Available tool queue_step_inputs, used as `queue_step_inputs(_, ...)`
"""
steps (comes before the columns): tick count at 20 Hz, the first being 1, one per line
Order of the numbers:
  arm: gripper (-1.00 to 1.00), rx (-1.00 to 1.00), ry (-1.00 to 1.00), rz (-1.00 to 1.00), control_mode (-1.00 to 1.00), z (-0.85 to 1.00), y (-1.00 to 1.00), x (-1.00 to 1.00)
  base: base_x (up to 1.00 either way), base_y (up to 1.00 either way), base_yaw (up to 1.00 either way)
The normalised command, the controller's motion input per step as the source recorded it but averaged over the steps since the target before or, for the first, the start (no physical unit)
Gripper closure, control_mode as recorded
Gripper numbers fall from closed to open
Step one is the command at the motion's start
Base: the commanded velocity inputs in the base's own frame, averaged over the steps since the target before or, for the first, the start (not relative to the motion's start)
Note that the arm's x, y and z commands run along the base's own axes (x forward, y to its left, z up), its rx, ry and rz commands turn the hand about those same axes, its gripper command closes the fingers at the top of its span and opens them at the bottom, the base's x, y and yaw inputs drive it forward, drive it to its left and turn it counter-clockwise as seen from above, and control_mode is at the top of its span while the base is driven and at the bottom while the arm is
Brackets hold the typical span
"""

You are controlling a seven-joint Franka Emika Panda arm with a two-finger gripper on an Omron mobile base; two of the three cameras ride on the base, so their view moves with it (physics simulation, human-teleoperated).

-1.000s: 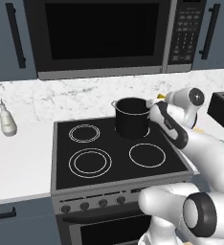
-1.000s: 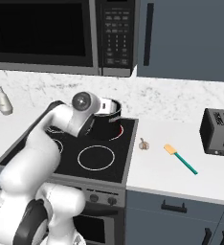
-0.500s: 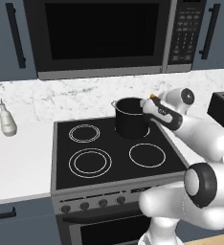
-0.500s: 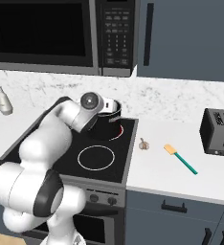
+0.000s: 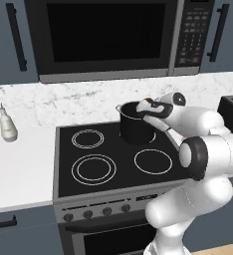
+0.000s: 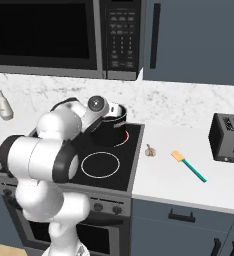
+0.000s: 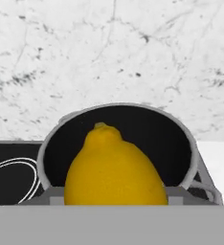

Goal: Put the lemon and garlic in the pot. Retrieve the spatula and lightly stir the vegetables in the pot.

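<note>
A yellow lemon (image 7: 115,170) sits between my fingertips, with my gripper (image 7: 115,195) shut on it. Just beyond the lemon stands the dark pot (image 7: 157,136), its mouth open and nothing showing inside. In the left base view my gripper (image 5: 143,106) hovers over the right rim of the pot (image 5: 134,132) on the stove's back right burner. The garlic (image 6: 150,150) lies on the white counter just right of the stove. Further right lies the spatula (image 6: 189,166), teal handle pointing to the front right.
A black toaster (image 6: 228,137) stands at the counter's right end. Two pale bottles (image 5: 8,127) stand on the counter left of the stove (image 5: 88,169). A microwave (image 5: 113,35) hangs low above the stove. A marble backsplash runs behind the pot.
My arm has shifted slightly left, carrying the lemon from just right of the pot to above the pot's rim. Pot, garlic and spatula have not moved.
</note>
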Motion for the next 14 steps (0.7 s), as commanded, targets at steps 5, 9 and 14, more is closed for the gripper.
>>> queue_step_inputs(5, 1.00, 0.00, 0.02, 0.00, -1.00, -0.31, 0.13, 0.51, 0.00, 0.00, 0.00)
queue_step_inputs(9, 1.00, -0.01, 0.02, 0.00, -1.00, -0.32, 0.06, 0.44, 0.00, 0.00, 0.00)
queue_step_inputs(14, 1.00, -0.04, 0.00, 0.00, -1.00, -0.35, 0.00, 0.27, 0.00, 0.00, 0.00)
